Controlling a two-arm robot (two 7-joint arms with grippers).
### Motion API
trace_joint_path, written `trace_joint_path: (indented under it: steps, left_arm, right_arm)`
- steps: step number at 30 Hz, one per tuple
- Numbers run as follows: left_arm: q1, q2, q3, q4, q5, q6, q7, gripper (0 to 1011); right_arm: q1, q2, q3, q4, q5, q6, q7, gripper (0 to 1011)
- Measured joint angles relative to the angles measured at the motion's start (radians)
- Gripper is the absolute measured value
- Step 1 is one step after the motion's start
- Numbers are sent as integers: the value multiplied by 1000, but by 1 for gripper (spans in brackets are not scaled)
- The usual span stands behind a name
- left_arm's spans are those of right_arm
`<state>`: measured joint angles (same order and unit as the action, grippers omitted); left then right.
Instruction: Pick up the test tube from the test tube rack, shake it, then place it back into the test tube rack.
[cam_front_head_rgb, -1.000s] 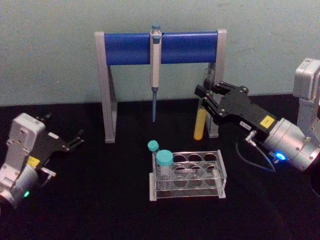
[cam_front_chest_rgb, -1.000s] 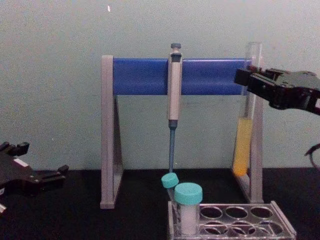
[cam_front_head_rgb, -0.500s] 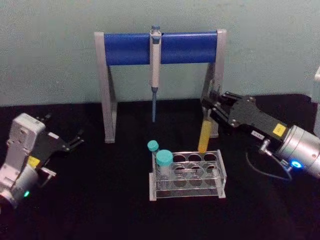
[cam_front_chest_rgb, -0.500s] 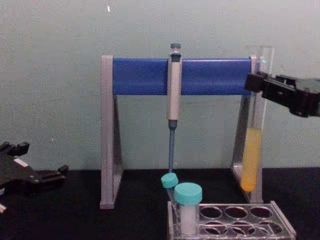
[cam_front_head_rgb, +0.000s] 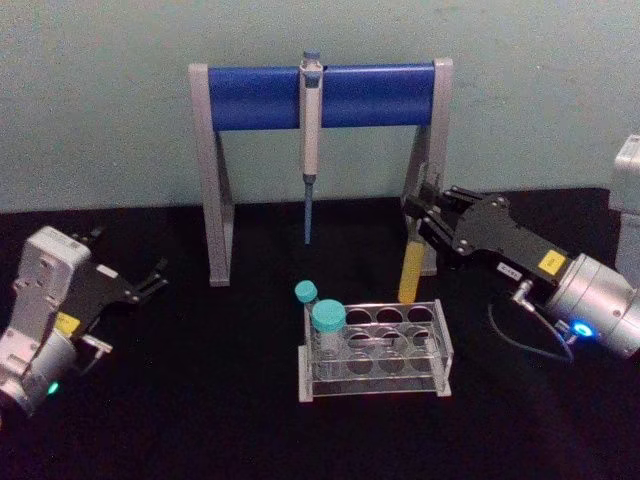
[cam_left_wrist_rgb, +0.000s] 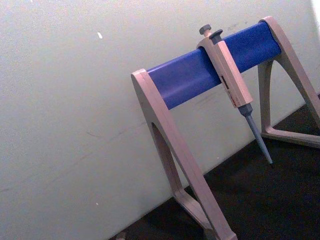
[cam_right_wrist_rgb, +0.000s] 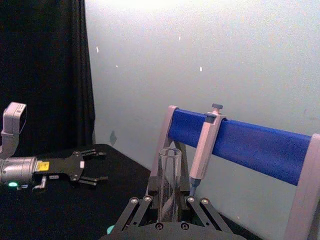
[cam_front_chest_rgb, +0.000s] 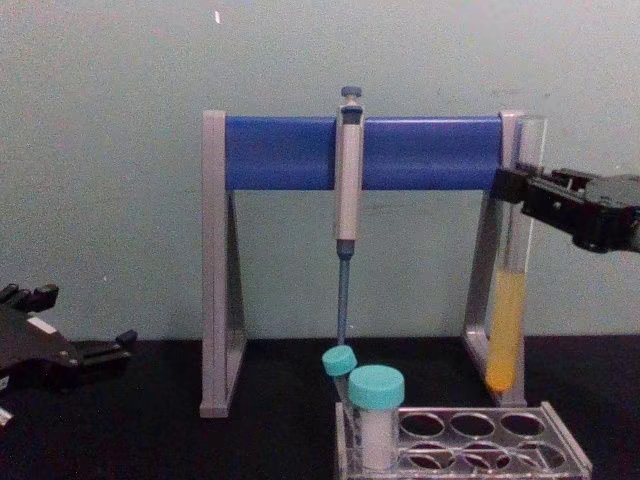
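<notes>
The right gripper (cam_front_head_rgb: 424, 213) is pinching the test tube (cam_front_head_rgb: 410, 275) on its clear upper section, with the jaws pressed against the glass from both sides. Gripping above the liquid leaves the yellow-orange lower section free and keeps the open mouth uppermost, which is judged necessary because the tube has no cap. The tube hangs upright, clear of the test tube rack (cam_front_head_rgb: 375, 388), with its rounded end just above the rear right part of the rack. This position suits a straight descent into a hole. The left gripper (cam_front_head_rgb: 152, 277) rests on the table well apart from the rack, with its jaws spread and holding nothing, so it does not obstruct the working arm. Two teal-capped tubes (cam_front_head_rgb: 327, 320) occupy the left end of the rack, and the holes on the right are vacant. In the chest view the test tube (cam_front_chest_rgb: 505, 330) overlaps the right leg of the pipette stand (cam_front_chest_rgb: 290, 150), so its separation in depth from that leg cannot be read there. The pipette (cam_front_chest_rgb: 347, 180) hangs from the crossbar at mid-span. Which hole lies directly beneath the tube cannot be determined. In the right wrist view the gripper body hides the lower part of the tube (cam_right_wrist_rgb: 169, 175). The chest view cuts off the front of the rack (cam_front_chest_rgb: 565, 445).
</notes>
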<state>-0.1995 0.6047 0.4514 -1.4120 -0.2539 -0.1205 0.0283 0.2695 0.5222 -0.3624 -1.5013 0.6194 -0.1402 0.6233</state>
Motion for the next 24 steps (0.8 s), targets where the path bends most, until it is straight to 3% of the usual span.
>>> trace_joint_path:
  steps: [24]
  left_arm:
    - [0, 0, 0, 0, 0, 0, 0, 1001]
  right_arm:
    - [37, -34, -38, 87, -10, -12, 46, 232]
